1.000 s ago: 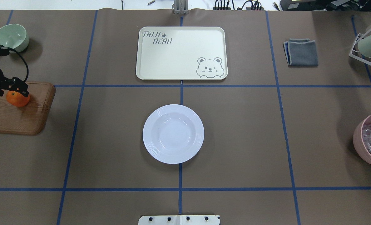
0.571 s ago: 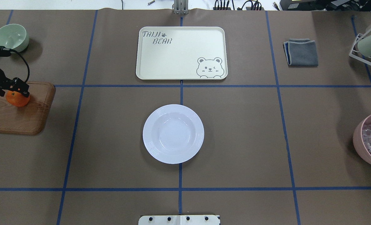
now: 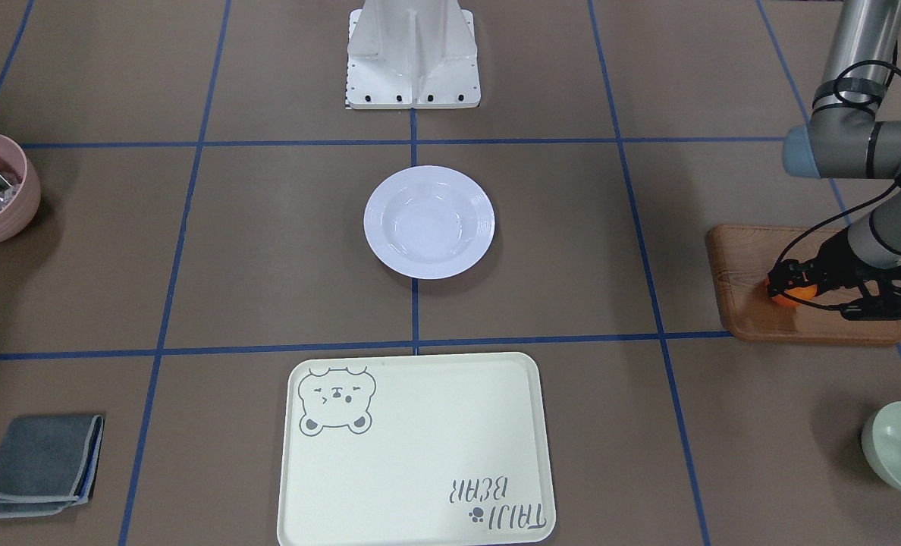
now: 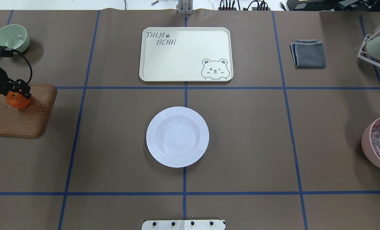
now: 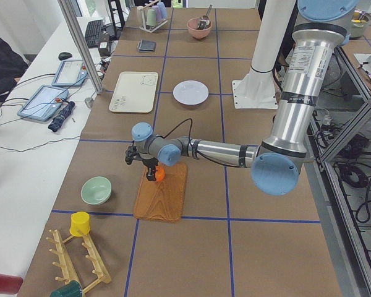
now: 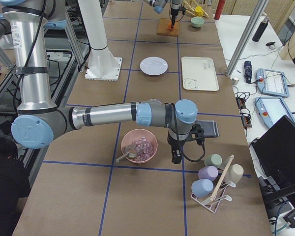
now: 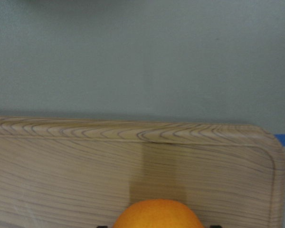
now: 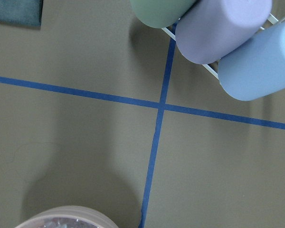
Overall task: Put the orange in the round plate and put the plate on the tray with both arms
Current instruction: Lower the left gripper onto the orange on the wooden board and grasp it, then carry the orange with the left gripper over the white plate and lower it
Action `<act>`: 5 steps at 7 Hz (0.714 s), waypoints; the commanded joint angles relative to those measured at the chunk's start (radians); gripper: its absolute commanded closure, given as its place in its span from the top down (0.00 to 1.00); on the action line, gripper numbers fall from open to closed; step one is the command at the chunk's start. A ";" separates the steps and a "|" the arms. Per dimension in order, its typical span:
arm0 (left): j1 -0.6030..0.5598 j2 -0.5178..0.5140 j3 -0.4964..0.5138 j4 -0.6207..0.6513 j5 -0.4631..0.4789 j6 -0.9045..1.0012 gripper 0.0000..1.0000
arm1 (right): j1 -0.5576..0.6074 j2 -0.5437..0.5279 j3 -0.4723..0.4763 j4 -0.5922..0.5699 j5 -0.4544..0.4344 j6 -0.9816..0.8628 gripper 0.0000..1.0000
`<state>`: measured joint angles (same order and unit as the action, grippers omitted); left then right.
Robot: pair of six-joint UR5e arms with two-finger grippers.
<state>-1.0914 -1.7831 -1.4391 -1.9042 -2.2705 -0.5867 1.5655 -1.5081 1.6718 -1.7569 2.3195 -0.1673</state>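
1. Left gripper (image 4: 18,93): its jaws flank the orange (image 4: 18,101) and appear clamped on its sides, low over the wooden board (image 4: 23,123) at the table's far left. A side pinch suits a round fruit that would otherwise roll.
2. Round plate (image 4: 150,137): empty and upright at table centre, well apart from the orange, and probably within both arms' reach for the shared lift.
3. Tray (image 4: 186,54): bare, lying just beyond the plate, ready to receive it.
4. Right gripper (image 6: 176,156): raised between the pink bowl (image 4: 367,140) and the cup rack (image 6: 214,184). Whether it is open or closed cannot be told.
5. Surroundings: a green bowl (image 4: 11,38) sits near the board and a grey cloth (image 4: 309,53) lies right of the tray. Neither stands between board and plate.
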 commanded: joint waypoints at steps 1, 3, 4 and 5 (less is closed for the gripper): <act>0.002 -0.142 -0.137 0.316 -0.027 -0.063 0.00 | -0.001 -0.003 -0.006 0.005 0.014 -0.001 1.00; 0.179 -0.293 -0.173 0.407 -0.017 -0.341 0.00 | -0.001 -0.006 -0.006 0.005 0.017 0.000 1.00; 0.255 -0.383 -0.169 0.409 0.015 -0.515 0.00 | -0.001 -0.009 -0.006 0.005 0.017 0.002 1.00; 0.315 -0.442 -0.176 0.406 0.022 -0.656 0.00 | -0.001 -0.011 -0.009 0.004 0.021 0.009 1.00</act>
<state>-0.8598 -2.1408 -1.6089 -1.5032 -2.2644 -1.0577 1.5647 -1.5162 1.6650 -1.7521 2.3371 -0.1644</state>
